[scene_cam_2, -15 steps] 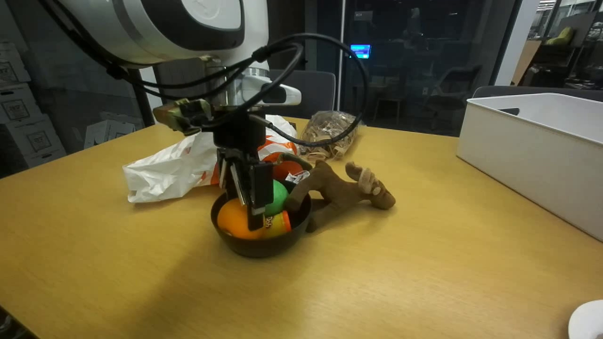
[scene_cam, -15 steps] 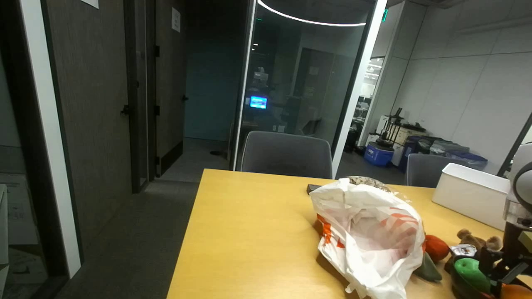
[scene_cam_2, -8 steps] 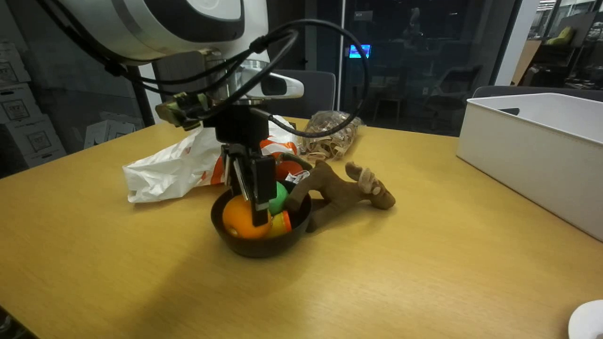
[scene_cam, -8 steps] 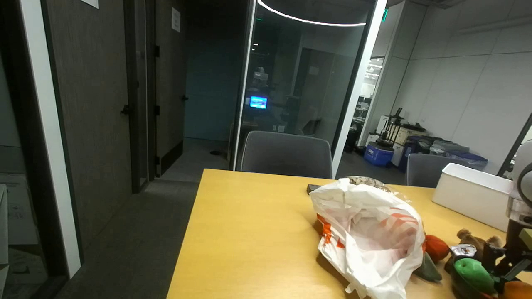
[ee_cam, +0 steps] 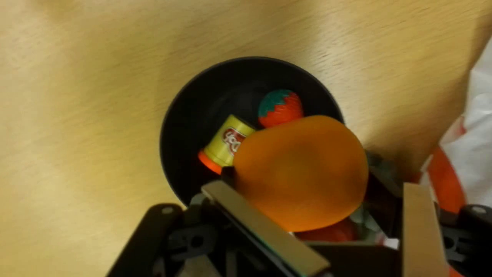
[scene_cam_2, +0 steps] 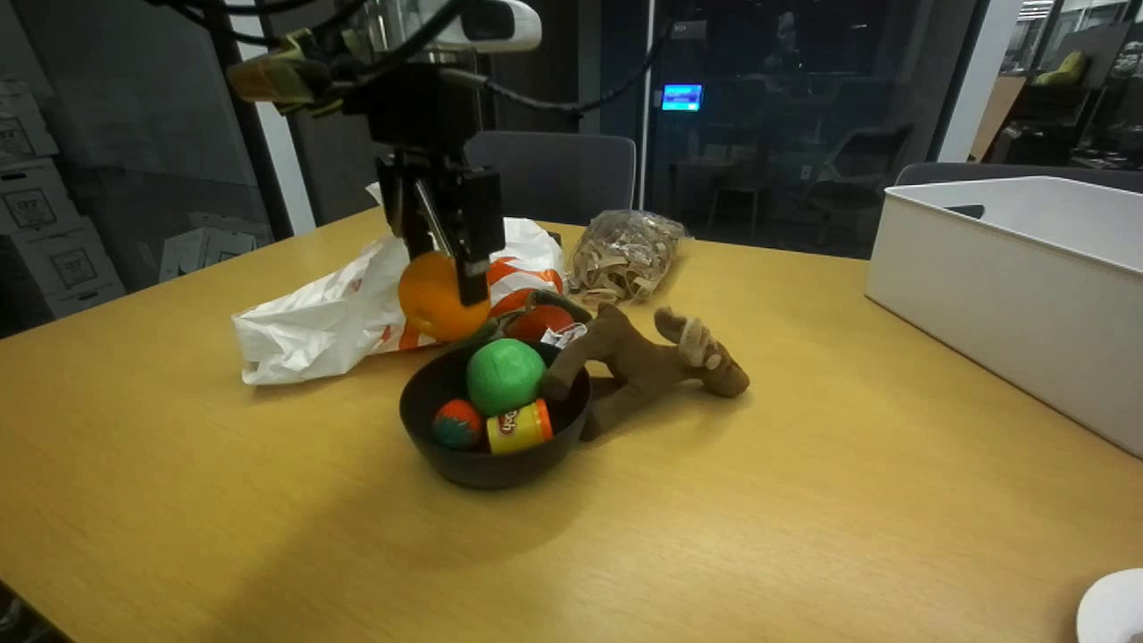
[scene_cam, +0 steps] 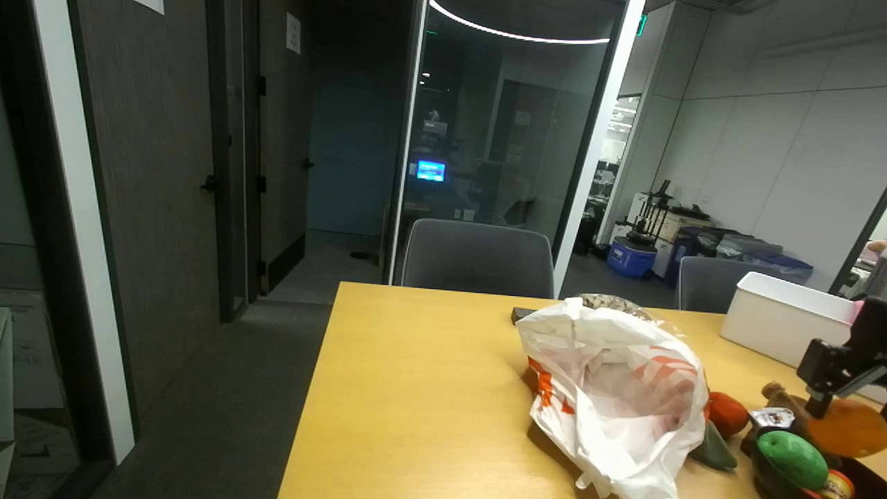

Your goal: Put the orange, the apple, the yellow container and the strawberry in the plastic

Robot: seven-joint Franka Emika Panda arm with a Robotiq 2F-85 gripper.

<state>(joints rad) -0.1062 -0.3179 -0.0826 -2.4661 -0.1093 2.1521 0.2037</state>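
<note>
The orange (scene_cam_2: 433,299) is pinched between the fingers of my gripper (scene_cam_2: 446,268) and hangs above the black bowl (scene_cam_2: 491,469). The orange (ee_cam: 300,173) fills the space between the fingers in the wrist view. In the bowl lie the green apple (scene_cam_2: 505,377), the yellow container (scene_cam_2: 520,427) with an orange lid, and the red strawberry (scene_cam_2: 457,423) with a green top. The strawberry (ee_cam: 280,109) and yellow container (ee_cam: 230,140) also show in the wrist view. The white plastic bag (scene_cam: 617,388) lies beside the bowl, its mouth facing that camera.
A brown plush moose (scene_cam_2: 643,362) leans on the bowl's rim. Red and dark green items (scene_cam_2: 540,321) lie between bowl and bag. A clear bag of brown pieces (scene_cam_2: 625,254) sits behind. A white bin (scene_cam_2: 1009,295) stands on the table, with a white dish (scene_cam_2: 1112,607) at the edge.
My gripper has taken hold of the orange and lifted it up out of the bowl. The strawberry is now uncovered. The other items have not visibly moved.
</note>
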